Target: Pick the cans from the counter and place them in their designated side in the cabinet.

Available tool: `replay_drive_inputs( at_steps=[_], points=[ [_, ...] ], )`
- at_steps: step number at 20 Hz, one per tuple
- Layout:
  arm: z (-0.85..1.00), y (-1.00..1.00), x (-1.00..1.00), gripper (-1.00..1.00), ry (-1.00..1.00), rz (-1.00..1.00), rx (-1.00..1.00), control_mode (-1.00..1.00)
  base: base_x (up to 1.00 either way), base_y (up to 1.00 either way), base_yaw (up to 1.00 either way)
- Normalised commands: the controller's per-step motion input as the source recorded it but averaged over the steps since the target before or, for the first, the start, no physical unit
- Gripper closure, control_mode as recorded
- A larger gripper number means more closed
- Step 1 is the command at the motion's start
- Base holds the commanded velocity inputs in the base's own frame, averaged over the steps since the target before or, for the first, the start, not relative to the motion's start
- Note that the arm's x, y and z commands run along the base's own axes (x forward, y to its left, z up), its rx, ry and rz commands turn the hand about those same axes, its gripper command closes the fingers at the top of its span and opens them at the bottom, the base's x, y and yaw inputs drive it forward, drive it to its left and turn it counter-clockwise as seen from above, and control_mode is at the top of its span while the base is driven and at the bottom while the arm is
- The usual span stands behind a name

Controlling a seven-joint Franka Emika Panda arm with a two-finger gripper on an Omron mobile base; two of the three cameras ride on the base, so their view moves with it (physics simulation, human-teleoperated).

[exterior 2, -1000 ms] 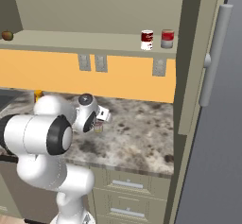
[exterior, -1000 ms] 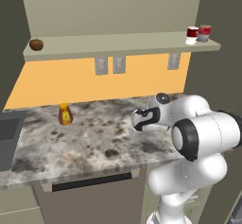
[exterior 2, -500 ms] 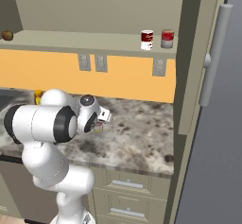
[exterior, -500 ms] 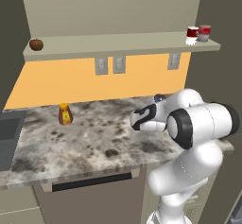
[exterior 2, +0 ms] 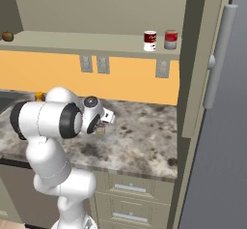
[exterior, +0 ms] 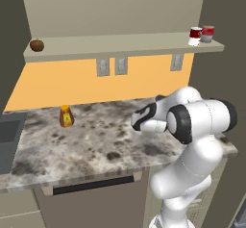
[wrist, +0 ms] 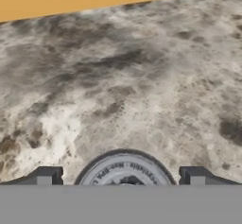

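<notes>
Over the speckled grey-beige stone table [wrist: 142, 76], the claw [wrist: 122, 176] straddles a silver-grey can [wrist: 124, 171].
Fingers [wrist: 45, 176] flank its lid, spread apart; whether they grip it cannot be told.

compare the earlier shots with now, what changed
The arm swung further left across the counter, its elbow rising, the gripper staying at about the same height over the silver-grey can; the jaws straddle it, not yet closed. The two cans on the shelf, the orange bottle and the round brown thing stayed put.

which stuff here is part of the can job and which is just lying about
Job: silver can between the claw tips, dark red can on the cabinet shelf, counter.
Lying about: brighter red can, orange bottle, brown round thing.
</notes>
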Motion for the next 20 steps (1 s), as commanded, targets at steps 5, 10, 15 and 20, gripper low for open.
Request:
replay_drive_inputs(
  at_steps=[5,10,15,20],
  points=[
    [-0.11,0.00,0.05,1.00,0.00,0.00,0.00,-1.00,0.00,0.00,0.00],
    [-0.04,0.00,0.00,1.00,0.00,0.00,0.00,-1.00,0.00,0.00,0.00],
    [0.00,0.01,-0.04,1.00,-0.02,0.00,0.00,-1.00,0.00,0.00,0.00],
    [0.07,0.00,-0.18,1.00,-0.07,0.00,0.00,-1.00,0.00,0.00,0.00]
  ],
)
